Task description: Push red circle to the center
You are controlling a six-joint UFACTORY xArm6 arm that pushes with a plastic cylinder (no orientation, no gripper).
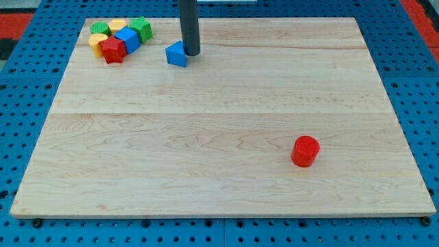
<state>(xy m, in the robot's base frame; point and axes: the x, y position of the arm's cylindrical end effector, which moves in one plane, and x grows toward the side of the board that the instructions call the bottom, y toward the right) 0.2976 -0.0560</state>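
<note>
One upright rod, my tip [191,53] touching blue block [177,54].

A lab-style test bench: a pale wooden board [219,123] lying on blue perforated panels [27,82].

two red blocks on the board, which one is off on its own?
The red circle, alone toward the view's bottom right. The other red block sits in the top-left cluster. My tip is beside the blue block.
</note>
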